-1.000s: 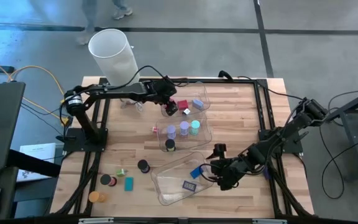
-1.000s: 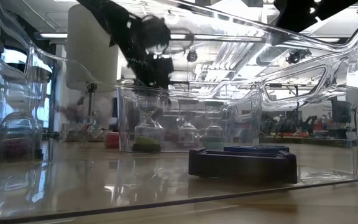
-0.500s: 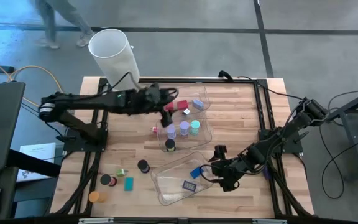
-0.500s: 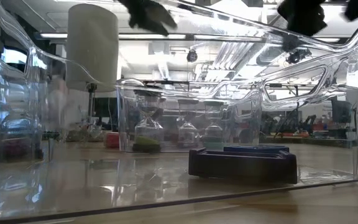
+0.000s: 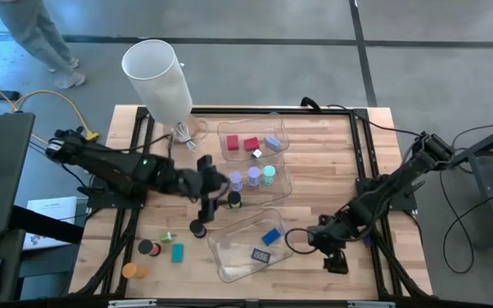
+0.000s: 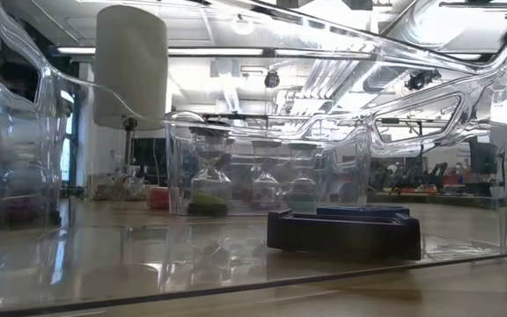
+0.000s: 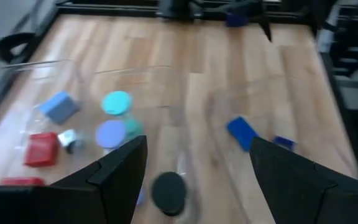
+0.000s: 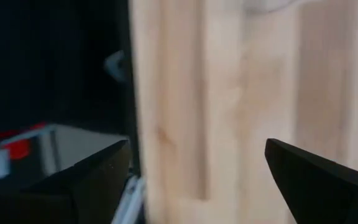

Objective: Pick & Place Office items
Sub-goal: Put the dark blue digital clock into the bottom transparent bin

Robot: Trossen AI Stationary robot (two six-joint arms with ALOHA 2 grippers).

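The left gripper [image 5: 205, 208] is partly open with nothing in it, just above the black cylinder [image 5: 198, 228] lying on the wooden table [image 5: 332, 162]. To grab it well, go straight down and squeeze both sides evenly. The right gripper [image 5: 335, 259] is open and empty too, moving near the table's front edge. Behind is a grey floor, where a person [image 5: 37, 38] walks

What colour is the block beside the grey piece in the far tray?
Red block; the high view shows it best.
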